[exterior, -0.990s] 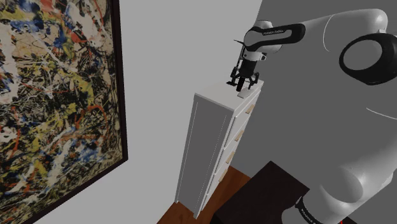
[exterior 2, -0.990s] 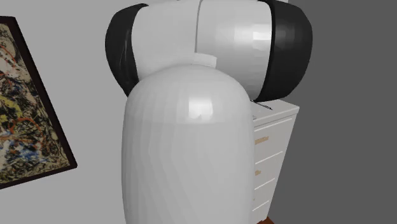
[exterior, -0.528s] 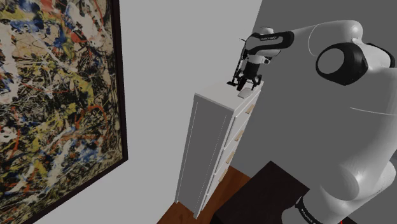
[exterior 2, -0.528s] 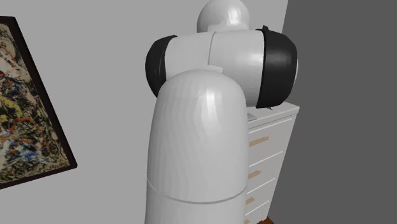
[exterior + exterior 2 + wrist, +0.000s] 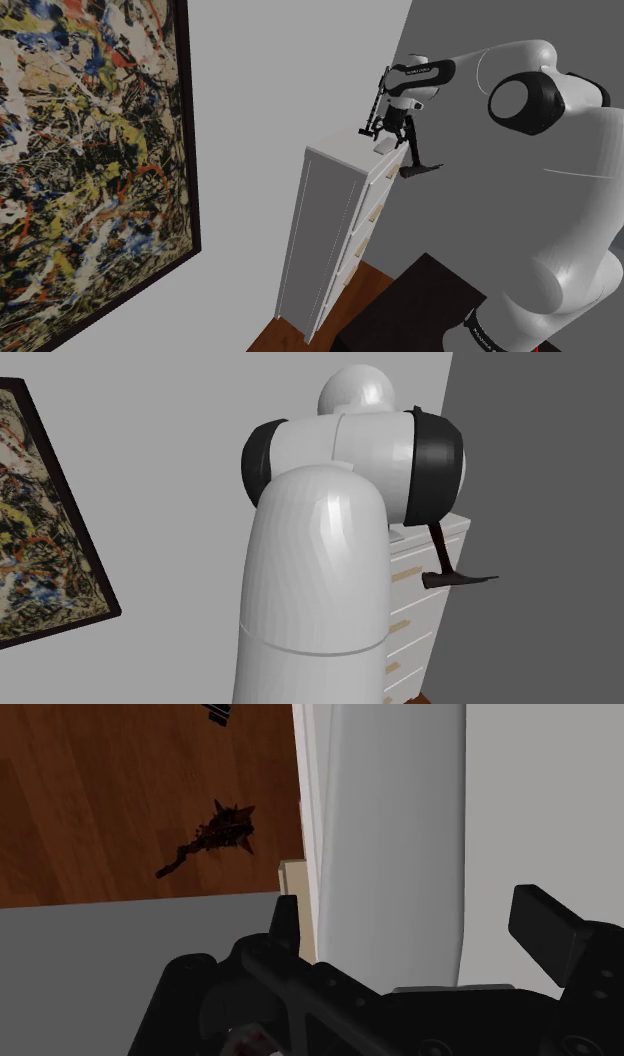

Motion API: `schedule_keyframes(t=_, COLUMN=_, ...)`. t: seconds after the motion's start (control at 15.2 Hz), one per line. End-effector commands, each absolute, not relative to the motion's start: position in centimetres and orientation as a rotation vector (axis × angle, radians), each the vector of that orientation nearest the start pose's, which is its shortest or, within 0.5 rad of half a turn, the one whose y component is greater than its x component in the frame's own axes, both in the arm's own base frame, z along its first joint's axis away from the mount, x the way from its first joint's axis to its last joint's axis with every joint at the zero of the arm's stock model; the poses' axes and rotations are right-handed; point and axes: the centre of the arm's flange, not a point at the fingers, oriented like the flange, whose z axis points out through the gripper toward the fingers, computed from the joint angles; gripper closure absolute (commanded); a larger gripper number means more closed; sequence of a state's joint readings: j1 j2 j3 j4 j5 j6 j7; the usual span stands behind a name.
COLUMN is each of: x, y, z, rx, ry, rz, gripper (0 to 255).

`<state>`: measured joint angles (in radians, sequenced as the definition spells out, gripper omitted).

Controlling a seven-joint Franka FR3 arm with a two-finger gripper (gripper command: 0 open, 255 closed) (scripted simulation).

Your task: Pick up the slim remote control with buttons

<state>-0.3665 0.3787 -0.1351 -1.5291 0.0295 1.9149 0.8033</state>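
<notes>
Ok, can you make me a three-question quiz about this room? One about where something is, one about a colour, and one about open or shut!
1. Where is the painting?
A. on the wall
B. on the floor
C. on top of the drawers

2. What colour is the chest of drawers?
A. red
B. white
C. green

3. How are the jaws?
A. shut tight
B. clamped on a cup
C. open

Answers: 1 A, it hangs beside the drawers. 2 B, its side and front are white. 3 C, they stand apart in the wrist view.

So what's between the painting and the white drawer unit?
Nothing but bare light-grey wall, as the shoulder view shows, from the painting to the white drawer unit.
</notes>
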Motion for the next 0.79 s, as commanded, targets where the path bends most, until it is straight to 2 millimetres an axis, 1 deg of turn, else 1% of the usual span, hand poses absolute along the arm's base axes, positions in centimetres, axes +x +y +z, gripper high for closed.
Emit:
schedule_keyframes(t=0.0, x=59.55, y=-31.06, z=43.36, rx=-2.512, ry=1.92, rz=-0.022, gripper=0)
schedule_keyframes(t=0.07, x=59.56, y=-31.07, z=43.36, rx=-2.512, ry=1.92, rz=-0.022, gripper=0)
schedule_keyframes(t=0.13, x=59.52, y=-31.13, z=43.4, rx=-2.512, ry=1.92, rz=-0.023, gripper=255)
schedule_keyframes(t=0.73, x=59.56, y=-31.07, z=43.36, rx=-2.512, ry=1.92, rz=-0.022, gripper=255)
